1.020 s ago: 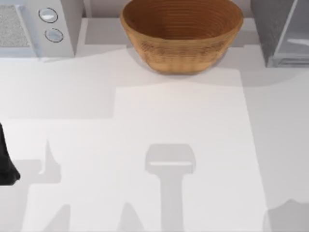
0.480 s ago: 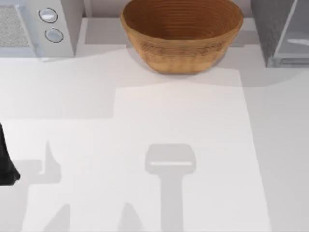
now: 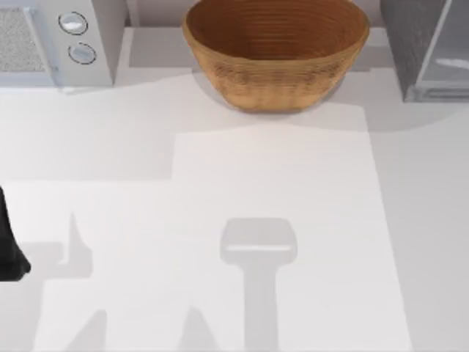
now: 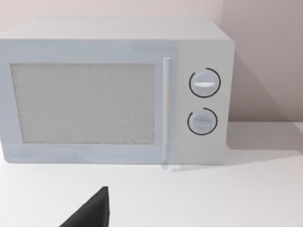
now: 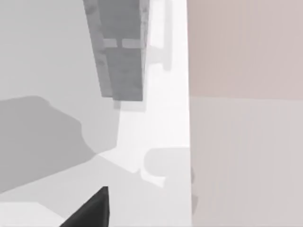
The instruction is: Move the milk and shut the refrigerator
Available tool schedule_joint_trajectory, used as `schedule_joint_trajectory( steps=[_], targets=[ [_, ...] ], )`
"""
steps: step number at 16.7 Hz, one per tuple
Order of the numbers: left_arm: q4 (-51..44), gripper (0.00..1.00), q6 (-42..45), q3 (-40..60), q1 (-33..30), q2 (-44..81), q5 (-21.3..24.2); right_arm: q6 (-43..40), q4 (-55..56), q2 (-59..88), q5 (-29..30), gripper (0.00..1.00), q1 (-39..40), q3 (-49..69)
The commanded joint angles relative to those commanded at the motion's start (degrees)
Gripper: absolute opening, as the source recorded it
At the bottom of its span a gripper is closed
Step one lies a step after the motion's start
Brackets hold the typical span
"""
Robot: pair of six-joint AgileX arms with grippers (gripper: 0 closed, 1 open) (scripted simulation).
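Left arm (image 3: 9, 246): a black, matte mass at the top view's left edge; its outline is rounded, bulging at the lower end, and it narrows upward.
Left gripper finger (image 4: 90, 212): in the left wrist view, a flat black wedge that tapers to a sharp tip; the surface is plain.
Right gripper finger (image 5: 90, 212): in the right wrist view, the same black wedge shape, pointed, with a straight vertical edge on one side and a long slant on the other.
Finish: uniform black throughout, no gloss.
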Motion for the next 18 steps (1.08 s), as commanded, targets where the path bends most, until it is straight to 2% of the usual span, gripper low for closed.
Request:
schedule_joint_trajectory(
  steps=[4,7,14,18],
  targets=[
    [0.00,1.00,0.00,0.00,0.00,0.00,0.00,3.82,3.27,0.83,0.31,1.00,3.71,0.66],
    [0.00,1.00,0.00,0.00,0.00,0.00,0.00,13.08,10.73,1.97,1.26,1.00,12.10,1.75],
    [0.00,1.00,0.00,0.00,0.00,0.00,0.00,50.45,39.84,3.32,5.77,1.00,35.72,2.24],
    [0.00,1.00,0.00,0.00,0.00,0.00,0.00,69.32,56.61,2.43,8.73,1.00,45.20,0.46]
  ],
)
